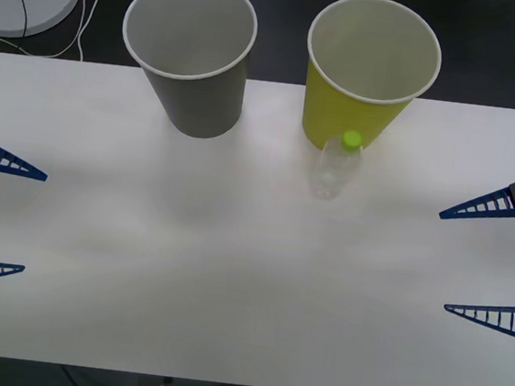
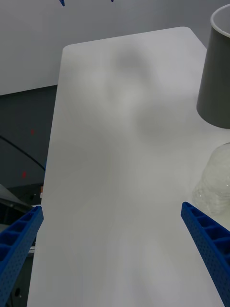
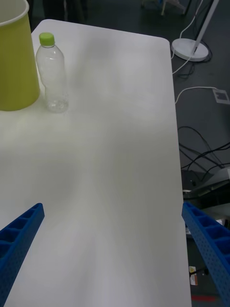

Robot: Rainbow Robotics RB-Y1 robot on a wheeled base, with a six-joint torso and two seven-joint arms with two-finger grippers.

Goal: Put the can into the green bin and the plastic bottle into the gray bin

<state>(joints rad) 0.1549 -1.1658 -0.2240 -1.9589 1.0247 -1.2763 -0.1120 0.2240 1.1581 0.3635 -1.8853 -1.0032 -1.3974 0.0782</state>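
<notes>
Broadly, the white table (image 1: pixel 231 273) carries the gray bin (image 1: pixel 194 53) and the green bin (image 1: pixel 367 71) upright along its far edge. Between the two wide-spread, empty claws, the plastic bottle (image 1: pixel 337 167) stands just before the green bin, nearer the right gripper (image 1: pixel 480 263) than the left gripper (image 1: pixel 6 219).

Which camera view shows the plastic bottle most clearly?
The left wrist view: the plastic bottle stands whole beside the green bin. The front view looks down on it, foreshortened. The right wrist view catches part of its clear body at the edge.
</notes>
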